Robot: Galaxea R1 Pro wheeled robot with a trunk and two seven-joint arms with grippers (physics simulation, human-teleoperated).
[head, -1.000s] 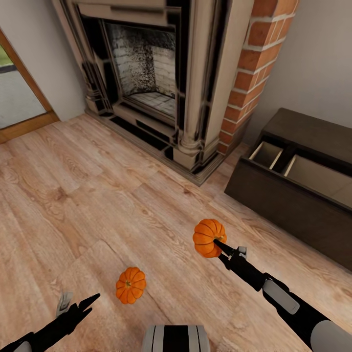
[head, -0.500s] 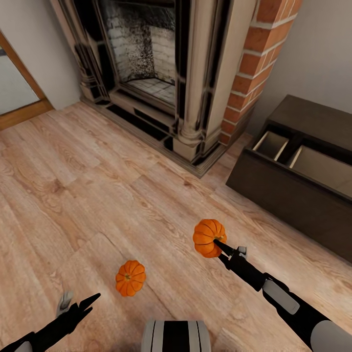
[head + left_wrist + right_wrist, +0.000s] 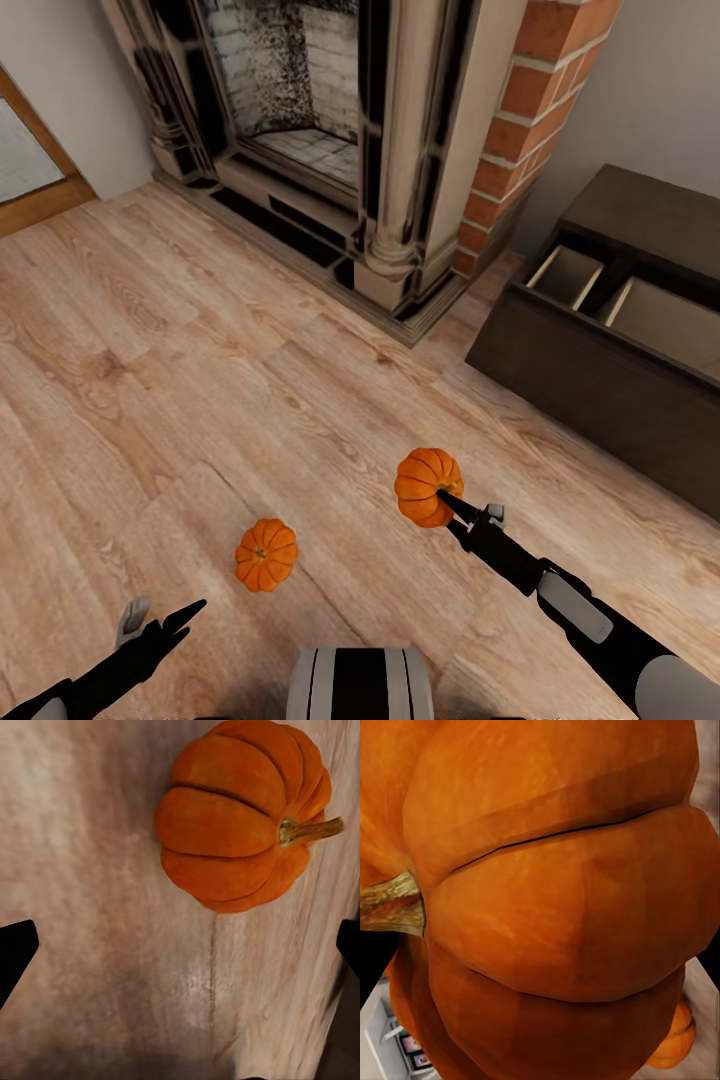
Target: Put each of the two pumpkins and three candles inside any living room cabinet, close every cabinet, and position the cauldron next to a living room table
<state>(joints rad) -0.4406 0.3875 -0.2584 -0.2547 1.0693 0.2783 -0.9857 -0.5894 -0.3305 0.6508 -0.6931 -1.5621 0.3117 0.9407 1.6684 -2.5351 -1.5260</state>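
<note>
Holding one pumpkin point(image 3: 428, 486) up off the floor: right tool point(image 3: 447, 494) is clamped on it, arm reaching in from the near right. In the right wrist view that held pumpkin point(image 3: 555, 892) sits right against the lens, brown stem point(image 3: 390, 904) poking out sideways, dark finger edges just visible at the frame sides.

Second pumpkin point(image 3: 266, 554) lies on the wood floor point(image 3: 180, 380), near left of the held one, well apart from it. Stem is on top, so it's sitting upright. Left wrist view looks at it point(image 3: 240, 814) from an angle, stem point(image 3: 311, 831) pointing off to one side.

Left tool point(image 3: 160, 625) hovers at the near left, just short of the floor pumpkin, not touching it. Jaws spread wide, nothing between them; left wrist view shows the two black fingertips point(image 3: 15, 952) at opposite frame edges with bare floor between.

Dark-brown cabinet point(image 3: 600, 380) stands at the right against the wall. Its drawer point(image 3: 625, 310) is pulled out, top open, pale interior split by dividers; the compartments that show look bare.

Far side: fireplace point(image 3: 300, 130) with dark glossy surround and pale column, red brick pillar point(image 3: 515, 120) just right of it, between the fireplace and the cabinet. Wood-framed doorway point(image 3: 30, 170) at far left. Robot's grey trunk point(image 3: 360, 685) at the near edge, centre.
</note>
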